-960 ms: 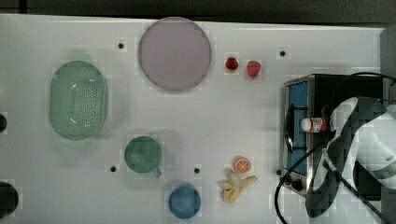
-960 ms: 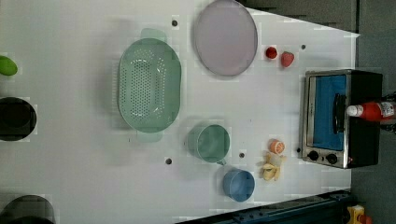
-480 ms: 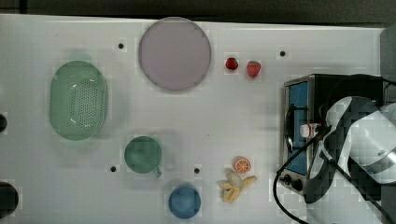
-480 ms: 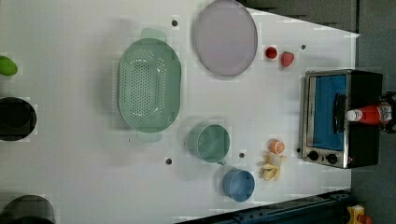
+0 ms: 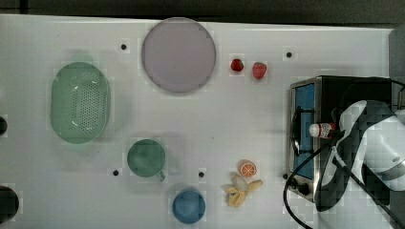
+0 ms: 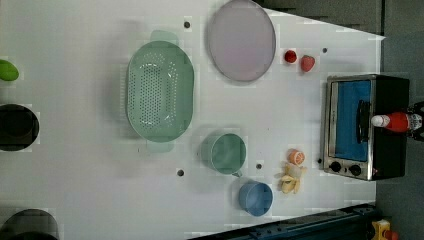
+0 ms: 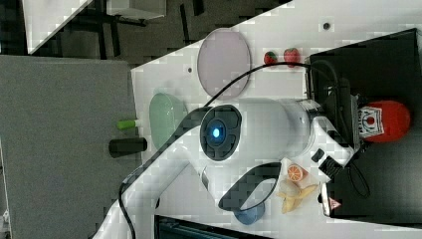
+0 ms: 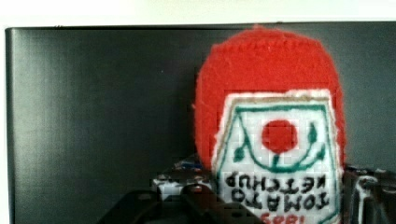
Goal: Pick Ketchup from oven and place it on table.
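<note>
ketchup on the oven roof, grasp in hand

the ketchup (image 6: pixel 397 122) lies on top of the oven (image 6: pixel 362 125), white cap over the door side, with the tool (image 7: pixel 356 130) at its body; i cannot tell whether the tool has closed on it. judged step: securing the grasp, then lifting clear and carrying beyond the oven door to bare white table (image 5: pixel 248 119), short of the orange slice (image 5: pixel 248 168) and banana (image 5: pixel 240 188).

White table (image 5: pixel 248 119), oven (image 5: pixel 305 129), colander (image 5: pixel 79 102), plate (image 5: pixel 177 55), strawberries (image 5: pixel 248 68)
</note>
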Tool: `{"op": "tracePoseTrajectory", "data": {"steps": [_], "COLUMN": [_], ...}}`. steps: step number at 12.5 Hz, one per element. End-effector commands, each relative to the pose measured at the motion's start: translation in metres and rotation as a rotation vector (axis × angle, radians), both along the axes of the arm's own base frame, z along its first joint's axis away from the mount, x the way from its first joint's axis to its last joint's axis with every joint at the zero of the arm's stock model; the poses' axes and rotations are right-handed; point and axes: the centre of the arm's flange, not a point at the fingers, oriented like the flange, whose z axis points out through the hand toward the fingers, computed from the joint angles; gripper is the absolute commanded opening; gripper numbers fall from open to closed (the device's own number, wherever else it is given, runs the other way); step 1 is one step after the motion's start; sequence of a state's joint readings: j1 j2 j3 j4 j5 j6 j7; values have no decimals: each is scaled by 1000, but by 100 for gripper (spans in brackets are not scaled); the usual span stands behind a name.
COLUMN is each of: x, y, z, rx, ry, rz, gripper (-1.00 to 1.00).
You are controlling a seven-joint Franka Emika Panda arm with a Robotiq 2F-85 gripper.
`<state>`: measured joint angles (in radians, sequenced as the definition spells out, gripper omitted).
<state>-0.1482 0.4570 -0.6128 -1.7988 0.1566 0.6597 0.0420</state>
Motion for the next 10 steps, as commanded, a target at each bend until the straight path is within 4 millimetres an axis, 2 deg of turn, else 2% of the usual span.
{"op": "tracePoseTrajectory", "data": {"steps": [1, 3, 5, 7, 10], "x": [14, 32, 52, 69, 88], "y": [7, 34, 72, 120, 197], "z": [47, 86, 129, 165, 201], "rx": [27, 62, 86, 111, 145], "ry": [-60, -66, -80, -100, -139], "rz": [6, 56, 132, 225, 364], "gripper": [27, 27, 27, 27, 27]}}
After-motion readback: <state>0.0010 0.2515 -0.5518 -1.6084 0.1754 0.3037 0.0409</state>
